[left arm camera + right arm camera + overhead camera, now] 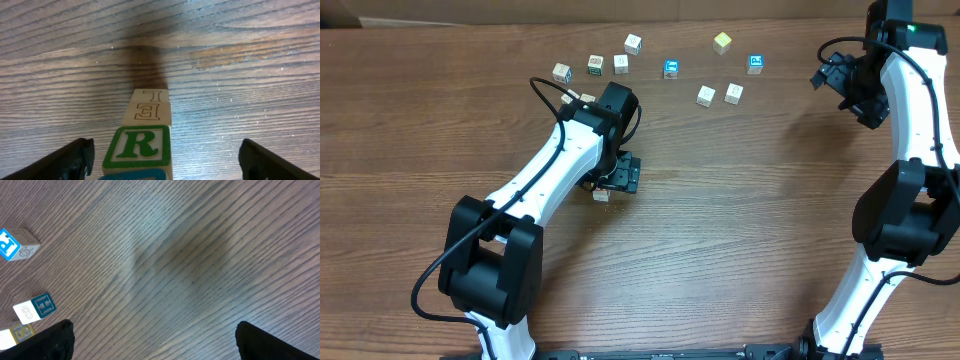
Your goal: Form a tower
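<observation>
the tower (142, 146) stood on the table (240, 75) left of centre, directly under the left gripper (165, 150). it was a narrow column of square-edged pale wooden cubes, one cube wide. from the left wrist, the nearest face carried a bold green "r" in a green border, with a strip of blue just below it at the frame's edge, and the pale face beyond bore a thin outlined "e". the gripper's matte black fingers (75, 159) stood wide on either side of the column, with bare wood in both gaps, gripping nothing. the tabletop was brown, with fine streaked grain and a dull sheen. the right gripper (152, 337) hung at the far right, spread wide over bare grain with nothing between its jaws. loose cubes (621, 63) lay scattered along the far side, most of them pale, along with two blue cubes (671, 68) and a yellow cube (722, 42).
</observation>
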### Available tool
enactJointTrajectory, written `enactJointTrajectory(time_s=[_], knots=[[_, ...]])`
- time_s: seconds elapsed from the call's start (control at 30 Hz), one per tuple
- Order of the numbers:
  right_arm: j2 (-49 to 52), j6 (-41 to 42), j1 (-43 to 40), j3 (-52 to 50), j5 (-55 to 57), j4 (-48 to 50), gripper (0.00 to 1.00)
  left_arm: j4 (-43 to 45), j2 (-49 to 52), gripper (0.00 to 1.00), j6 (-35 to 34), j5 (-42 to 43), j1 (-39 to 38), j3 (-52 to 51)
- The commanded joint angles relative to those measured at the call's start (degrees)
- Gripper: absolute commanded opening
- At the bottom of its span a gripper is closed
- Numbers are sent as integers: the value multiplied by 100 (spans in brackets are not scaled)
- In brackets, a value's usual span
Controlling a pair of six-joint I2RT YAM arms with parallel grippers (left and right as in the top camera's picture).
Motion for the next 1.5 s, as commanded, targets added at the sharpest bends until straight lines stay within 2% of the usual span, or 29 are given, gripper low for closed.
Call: enactJointTrajectory(time_s=[0.0, 0.17, 0.3, 0.77, 0.9, 1.0, 1.33, 1.47], knots=[[-74, -24, 0, 162, -4, 17, 100, 22, -184, 80, -2, -118, 0, -131], [-74, -24, 0, 162, -4, 17, 100, 225, -181, 63, 4, -142, 0, -308], [-74, -24, 0, 162, -4, 15, 100, 229, -181, 62, 2, -341, 7, -310], [-74, -24, 0, 162, -4, 15, 100, 380, -181, 61, -2, -219, 11, -308], [-74, -24, 0, 162, -4, 17, 100, 376, -181, 54, 0, -221, 9, -308], [-74, -24, 0, 162, -4, 15, 100, 378, -181, 45, 0, -221, 4, -308], [-74, -24, 0, 162, -4, 15, 100, 376, -181, 32, 2, -225, 9, -308], [-74, -24, 0, 162, -4, 17, 100, 376, -181, 38, 4, -225, 9, -308]])
